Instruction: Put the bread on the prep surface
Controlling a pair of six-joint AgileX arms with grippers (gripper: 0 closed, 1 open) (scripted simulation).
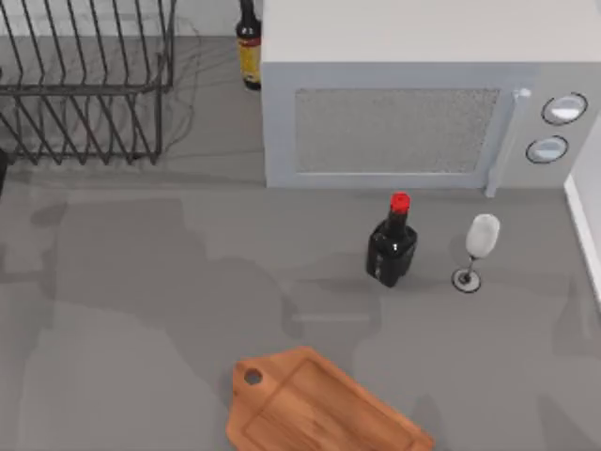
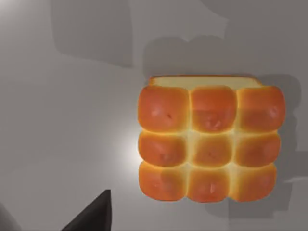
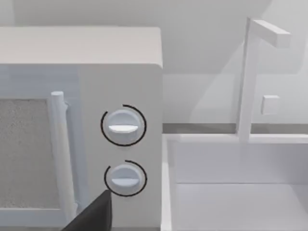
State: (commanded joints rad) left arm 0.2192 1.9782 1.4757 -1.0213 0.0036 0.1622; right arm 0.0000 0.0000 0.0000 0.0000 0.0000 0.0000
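Note:
The bread is a square block of several golden-orange pull-apart rolls. It lies flat on the grey countertop in the left wrist view. My left gripper shows as a dark tip, apart from the bread and off its corner. The prep surface, an orange-brown wooden cutting board with a handle hole, lies at the front middle of the table, bare. My right gripper shows as a dark tip in front of the microwave's knobs.
A grey microwave stands at the back right. In front of it stand a dark bottle with a red cap and a wine glass. A wire dish rack and a sauce bottle are at the back left. A white sink with a tap adjoins the microwave.

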